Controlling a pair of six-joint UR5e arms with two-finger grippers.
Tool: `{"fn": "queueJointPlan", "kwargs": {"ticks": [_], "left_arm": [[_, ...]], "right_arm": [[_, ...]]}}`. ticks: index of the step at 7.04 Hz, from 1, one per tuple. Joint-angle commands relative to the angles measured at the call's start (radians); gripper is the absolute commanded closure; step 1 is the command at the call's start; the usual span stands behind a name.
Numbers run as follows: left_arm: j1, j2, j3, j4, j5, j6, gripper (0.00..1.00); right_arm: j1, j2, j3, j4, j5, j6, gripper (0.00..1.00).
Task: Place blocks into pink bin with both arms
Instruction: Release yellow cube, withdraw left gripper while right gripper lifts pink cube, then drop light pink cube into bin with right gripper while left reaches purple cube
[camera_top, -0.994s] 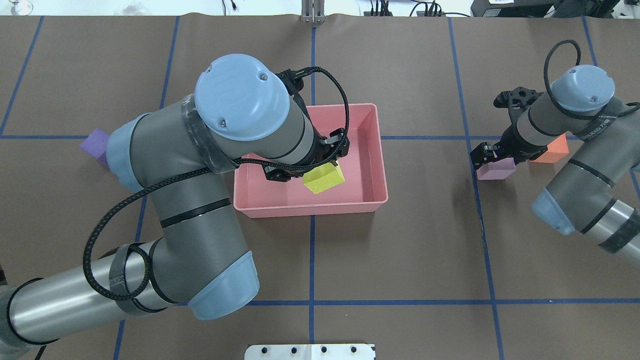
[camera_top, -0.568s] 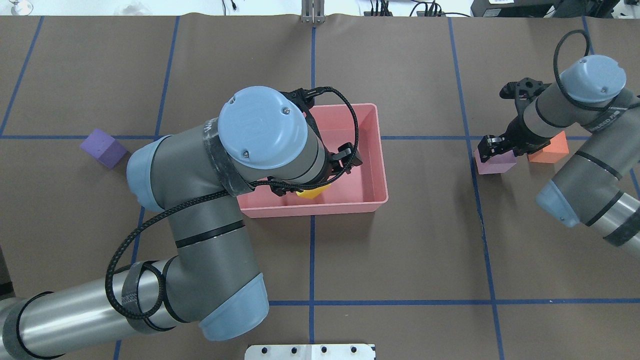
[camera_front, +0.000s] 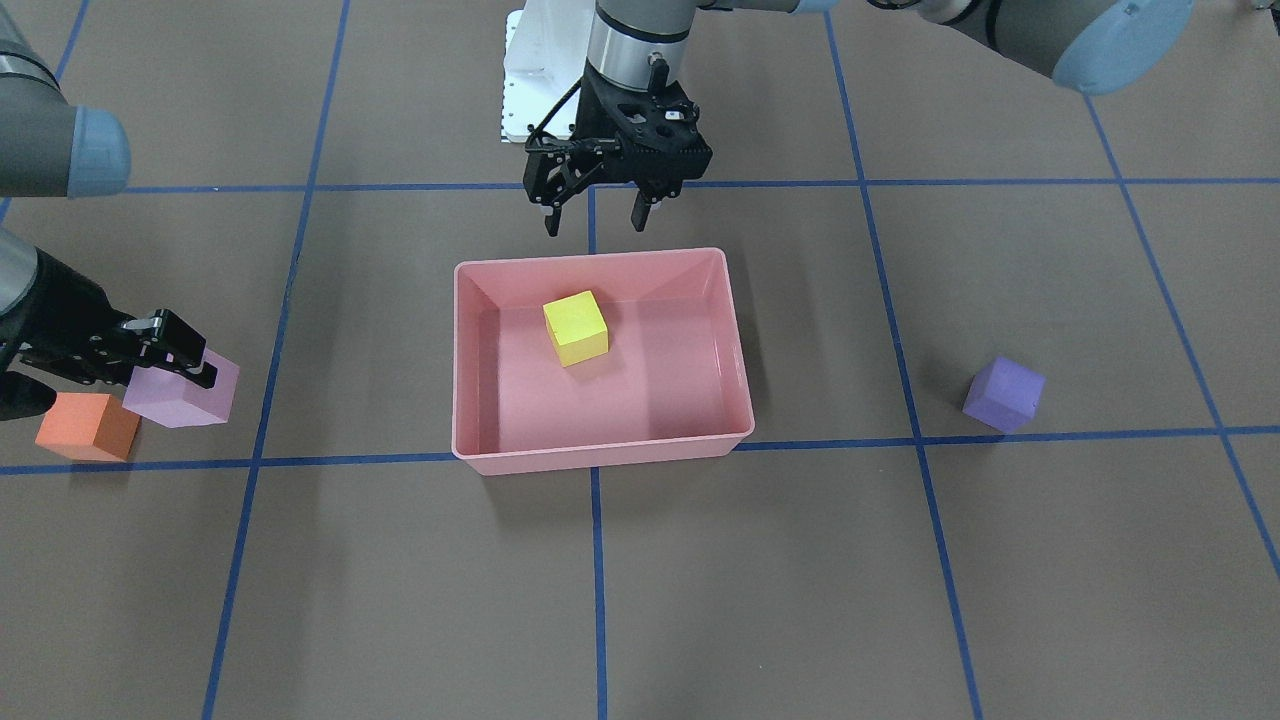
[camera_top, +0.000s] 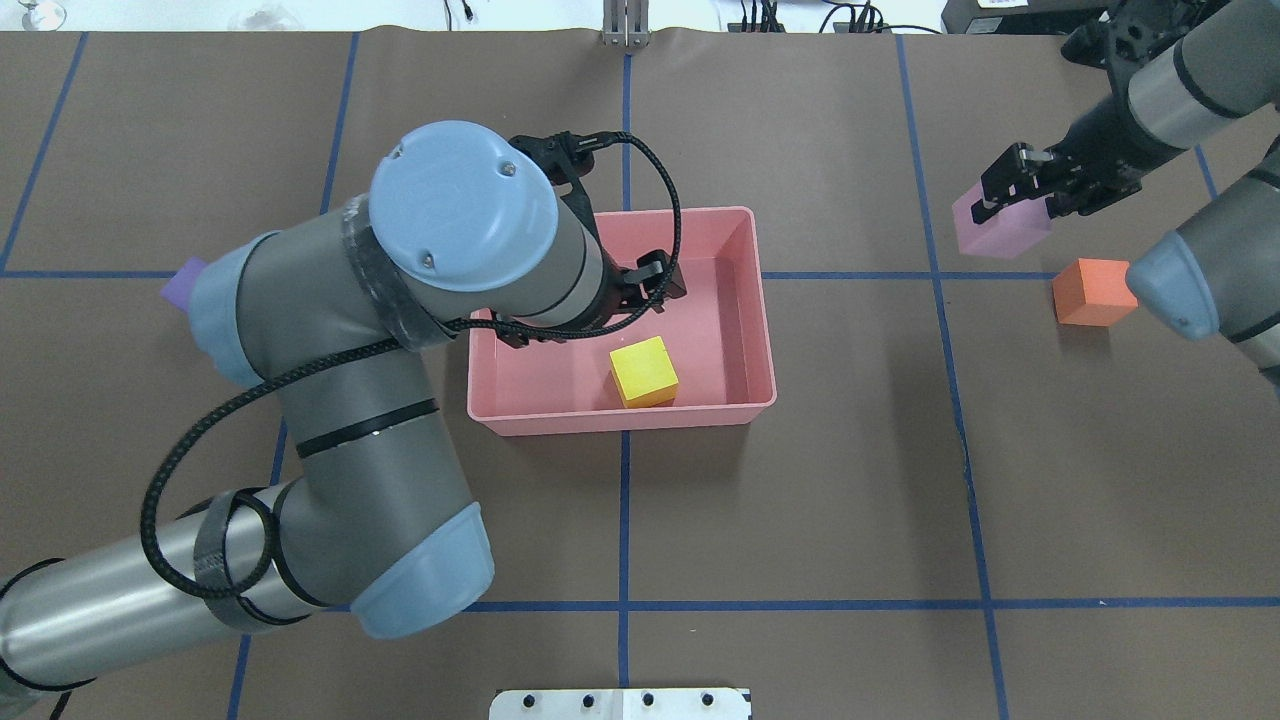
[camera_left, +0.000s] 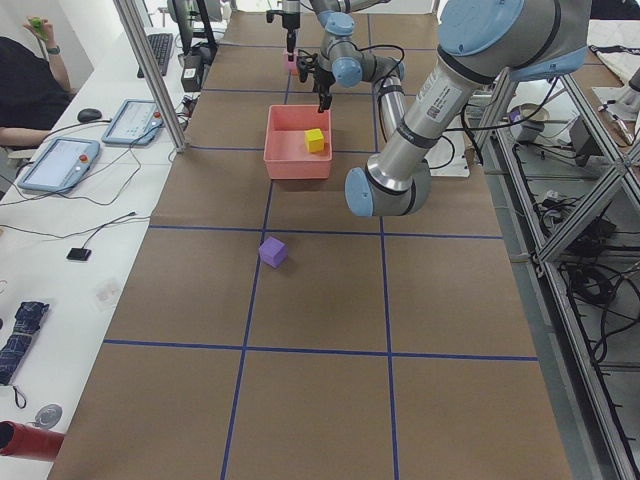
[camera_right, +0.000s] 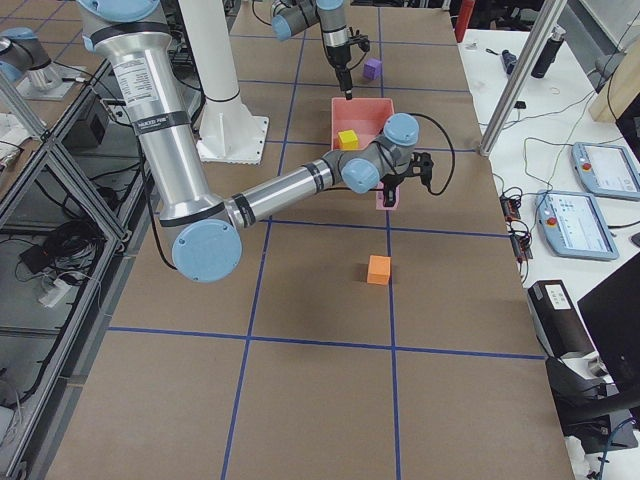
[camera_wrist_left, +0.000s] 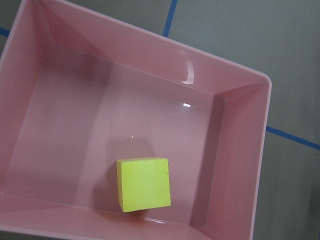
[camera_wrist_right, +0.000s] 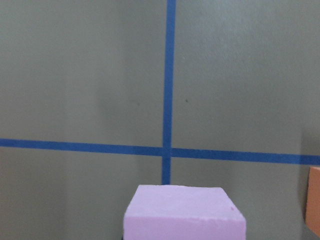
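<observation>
The pink bin (camera_front: 600, 455) (camera_top: 620, 421) sits mid-table. The yellow block (camera_front: 575, 328) (camera_top: 644, 371) (camera_wrist_left: 144, 184) rests on its floor near the robot-side wall. My left gripper (camera_front: 595, 215) is open and empty above that wall. My right gripper (camera_top: 1015, 190) (camera_front: 172, 362) is shut on the light pink block (camera_top: 1000, 228) (camera_front: 185, 392) (camera_wrist_right: 184, 212) and holds it above the table. The orange block (camera_top: 1092, 291) (camera_front: 88, 426) lies on the table beside it. The purple block (camera_front: 1003, 394) (camera_left: 273, 251) lies on my left side, mostly hidden by my left arm in the overhead view.
Blue tape lines grid the brown table cover. The white pedestal base plate (camera_top: 620, 703) (camera_front: 540, 90) is at the robot-side edge. A side desk with tablets (camera_left: 130, 120) and a seated person runs along the far side.
My left gripper lowered the yellow block into the bin, opened and rose clear. My right gripper closed on the light pink block and lifted it off the table, away from the orange block.
</observation>
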Motion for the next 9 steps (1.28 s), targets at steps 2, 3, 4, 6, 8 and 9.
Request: {"fn": "queueJointPlan", "kwargs": {"ticks": [2,3,4,6,8,9], "left_arm": [[-0.276,0.239,-0.067,-0.002,-0.240,0.396,0.00],[-0.364,0.341,-0.089,-0.007,-0.284,0.549,0.00],[-0.447,0.393,-0.083,-0.008,-0.331,0.683,0.00],[-0.501,0.438,-0.025,-0.011,-0.355,0.952,0.00],[-0.501,0.490,0.051,-0.121,-0.350,1.069,0.00],[-0.500,0.553,0.128,-0.327,-0.350,1.062,0.00]], "right_arm": [[-0.044,0.210,0.004,-0.084,0.056,0.239,1.00],[-0.109,0.255,0.004,-0.084,-0.008,0.302,1.00],[-0.206,0.299,0.000,-0.084,-0.136,0.361,1.00],[-0.318,0.367,-0.040,-0.081,-0.261,0.444,1.00],[-0.366,0.401,-0.095,-0.073,-0.344,0.446,1.00],[-0.375,0.407,-0.103,-0.071,-0.368,0.446,1.00]]}}
